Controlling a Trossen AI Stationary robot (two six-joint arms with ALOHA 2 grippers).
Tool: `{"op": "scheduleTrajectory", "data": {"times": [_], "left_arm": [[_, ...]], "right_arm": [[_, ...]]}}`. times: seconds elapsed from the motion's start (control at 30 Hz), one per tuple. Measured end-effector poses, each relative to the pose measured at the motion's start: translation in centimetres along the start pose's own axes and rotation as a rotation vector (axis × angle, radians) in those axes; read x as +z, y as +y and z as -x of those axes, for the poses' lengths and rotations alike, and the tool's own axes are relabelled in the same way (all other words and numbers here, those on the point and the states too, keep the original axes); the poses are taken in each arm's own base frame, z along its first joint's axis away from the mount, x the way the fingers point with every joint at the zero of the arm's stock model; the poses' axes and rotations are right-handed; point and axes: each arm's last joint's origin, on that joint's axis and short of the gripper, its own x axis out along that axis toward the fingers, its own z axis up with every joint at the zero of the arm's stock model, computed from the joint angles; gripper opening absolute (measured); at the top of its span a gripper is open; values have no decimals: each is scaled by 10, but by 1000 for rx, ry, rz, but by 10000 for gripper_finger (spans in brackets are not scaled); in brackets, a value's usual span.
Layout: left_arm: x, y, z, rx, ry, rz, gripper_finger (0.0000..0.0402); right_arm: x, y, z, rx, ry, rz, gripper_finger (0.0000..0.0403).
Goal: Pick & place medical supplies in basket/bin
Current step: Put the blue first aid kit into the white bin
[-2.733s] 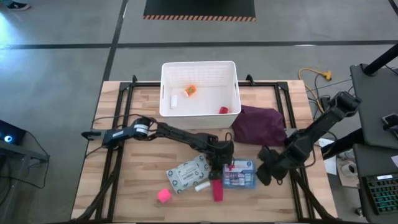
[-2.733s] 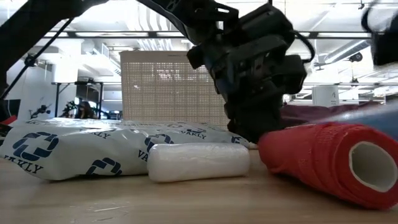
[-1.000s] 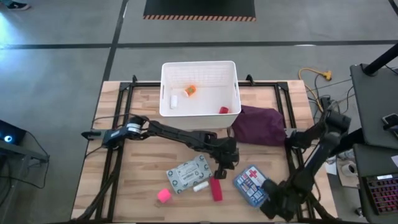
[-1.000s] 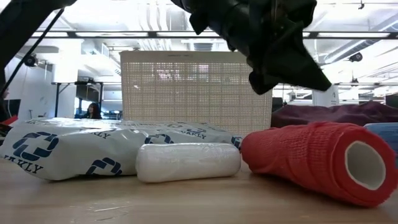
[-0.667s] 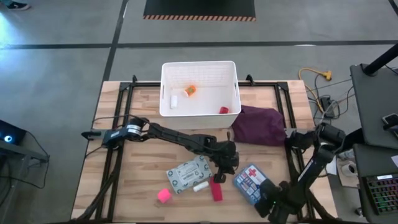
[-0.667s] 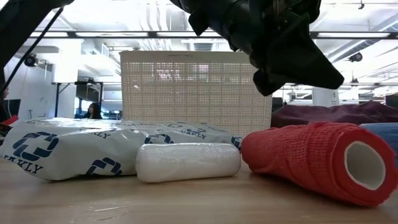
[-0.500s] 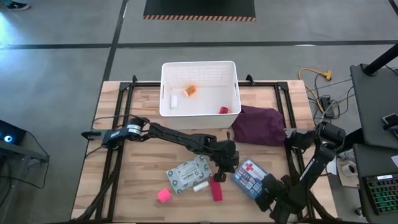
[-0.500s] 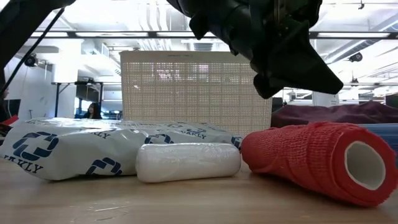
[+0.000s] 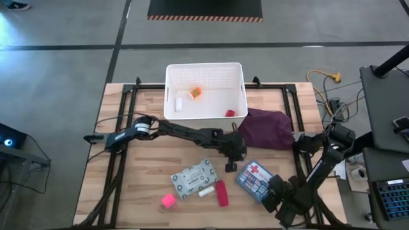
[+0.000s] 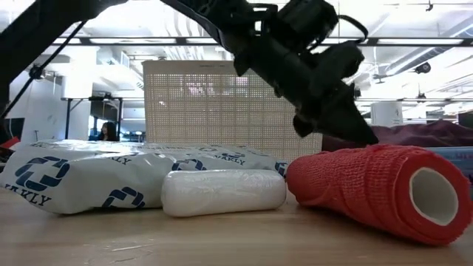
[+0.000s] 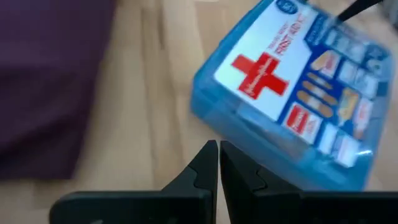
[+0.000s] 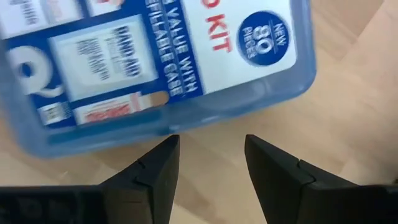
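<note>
Between both grippers you've got the blue box (image 9: 255,179) flat on the table. Left gripper (image 9: 231,167) pinched closed above the table off its far-left side, empty. Right gripper (image 12: 207,163) parted, just short of it. Maroon cloth (image 9: 267,128) crowds the bin (image 9: 205,115); red roll (image 9: 222,193) nearby.

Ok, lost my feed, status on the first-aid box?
Left claw shut, empty, beside the first-aid box. Right claw open at the box's edge, not gripping. Box flat on table, outside white bin. Nothing blocking.
</note>
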Motion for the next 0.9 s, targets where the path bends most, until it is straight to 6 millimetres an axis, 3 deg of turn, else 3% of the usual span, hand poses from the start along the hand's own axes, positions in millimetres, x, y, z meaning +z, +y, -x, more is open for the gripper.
{"op": "scheduleTrajectory", "data": {"times": [0.27, 0.47, 0.7, 0.9], "left_arm": [[3, -20, -8, -73, -40, -7, 0], [-10, -18, -19, -72, 3, 3, 0], [-19, -15, -21, -59, 60, 25, 0], [-18, -16, -21, -68, 64, 27, 0]], "right_arm": [[10, -5, -14, -29, -7, 48, 172], [22, -1, -10, -15, -81, 71, 167], [43, -1, 31, -6, -231, 93, 166], [79, -14, 72, -99, -386, 159, 166]]}}
